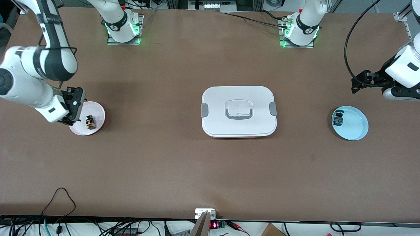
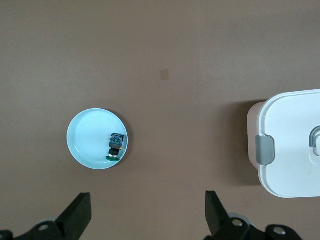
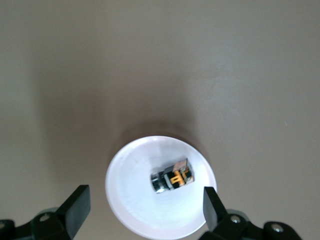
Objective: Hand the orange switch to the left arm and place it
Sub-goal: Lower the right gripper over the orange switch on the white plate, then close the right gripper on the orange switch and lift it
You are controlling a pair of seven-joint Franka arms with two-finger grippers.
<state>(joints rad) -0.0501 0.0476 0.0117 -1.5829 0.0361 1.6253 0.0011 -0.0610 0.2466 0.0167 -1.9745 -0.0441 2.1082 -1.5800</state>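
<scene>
Hovering right end effector (image 3: 142,212) over orange switch (image 3: 173,179)

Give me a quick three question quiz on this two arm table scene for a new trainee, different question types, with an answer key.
1. True or false: the orange switch lies on the pink plate.
2. Which gripper is over that plate? A) right gripper B) left gripper
3. Fill in: between the pink plate and the blue plate sits the white ____.

Key: 1 true. 2 A. 3 box. Both grippers are open and empty; the left arm waits near the blue plate with the blue-green switch.
</scene>
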